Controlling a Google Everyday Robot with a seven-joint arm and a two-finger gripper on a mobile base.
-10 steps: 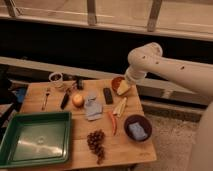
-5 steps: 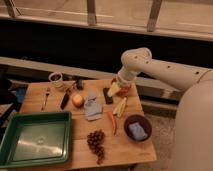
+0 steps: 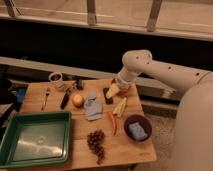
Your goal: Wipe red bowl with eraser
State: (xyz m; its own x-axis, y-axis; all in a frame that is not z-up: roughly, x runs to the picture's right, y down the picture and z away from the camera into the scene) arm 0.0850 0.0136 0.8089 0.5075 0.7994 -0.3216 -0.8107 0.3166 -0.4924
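Camera view: the gripper hangs beside the red bowl, over the eraser. I cannot tell its grip. Likely bringing the yellow wedge out of the red bowl; next, set it down by the eraser.

On the bench, at lower left of the frame: tray. Just right of the tray: grapes. Further right: near bowl, with a cloth in it. At upper left: cup, fork below it. In the middle: round fruit, second cloth just right of it. At upper right: hand beside the far bowl, eraser just left of the hand.
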